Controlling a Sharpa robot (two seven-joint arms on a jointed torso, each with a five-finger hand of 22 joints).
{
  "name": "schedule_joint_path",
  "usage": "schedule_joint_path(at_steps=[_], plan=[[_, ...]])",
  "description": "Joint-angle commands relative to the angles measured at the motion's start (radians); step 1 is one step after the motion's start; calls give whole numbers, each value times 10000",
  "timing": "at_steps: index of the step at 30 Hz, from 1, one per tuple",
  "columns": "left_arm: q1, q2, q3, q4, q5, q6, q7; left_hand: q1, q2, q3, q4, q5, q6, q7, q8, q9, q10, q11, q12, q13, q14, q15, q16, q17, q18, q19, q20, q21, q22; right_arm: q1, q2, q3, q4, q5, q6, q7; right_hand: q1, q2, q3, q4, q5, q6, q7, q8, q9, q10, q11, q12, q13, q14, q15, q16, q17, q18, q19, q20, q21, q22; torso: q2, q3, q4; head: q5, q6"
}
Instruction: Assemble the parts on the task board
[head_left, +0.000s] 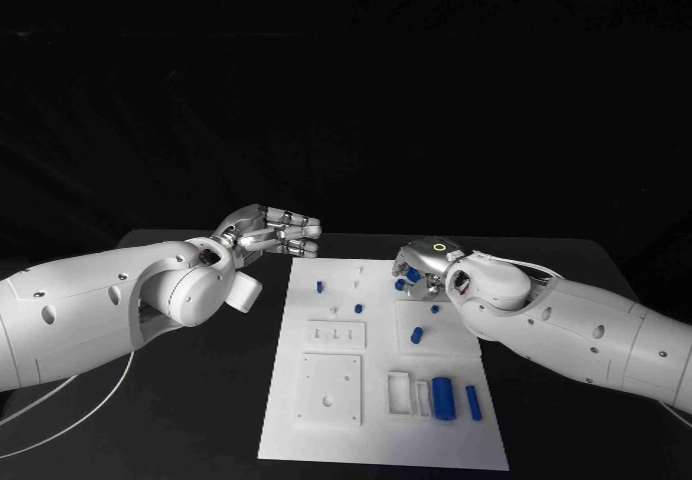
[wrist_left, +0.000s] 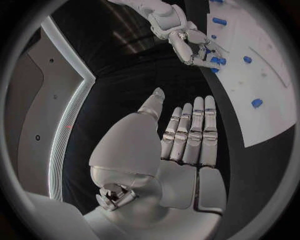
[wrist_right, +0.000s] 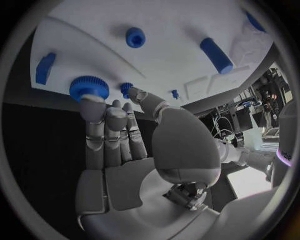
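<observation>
Task board (head_left: 378, 420), long white plate mid-table, small blue parts (head_left: 441, 397) scattered on it, right hand (head_left: 420, 273) fingertip touching a ridged blue part (wrist_right: 89, 87) at its far edge, holding nothing, left hand (head_left: 270, 231) beside the board, fingers straight, empty.

right hand (head_left: 423, 272) hides the task board's (head_left: 378, 420) upper right corner; whether it grips a blue part (head_left: 411, 272) there is unclear
</observation>
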Motion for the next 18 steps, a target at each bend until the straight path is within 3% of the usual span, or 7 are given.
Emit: schedule_joint_path(at_steps=[1,18], plan=[[21,15,11,18,-37,171,45,-47,-3,2,64,-37,-43,3,35,6,-51,7,27,16,-63,29,-56,14,-17,-74,16,-26,-13,-20,33,0,-49,-18,-1,141,-128,-20,51,22,-103,70,-1,-34,-5,72,9,-61,-12,42,-20,-60,12,-58,521,-17,30,4,10,-6,4,6,-19],[21,31,10,-12,-43,189,30,-44,-5,5,60,-46,-47,3,35,6,-57,9,28,16,-65,29,-51,13,-18,-73,14,-22,-12,-111,150,-1,-234,62,227,235,-163,39,43,99,-164,230,-7,-27,1,244,-39,-59,-11,49,-54,-67,29,-95,522,-51,42,39,45,-22,13,2,-91]])
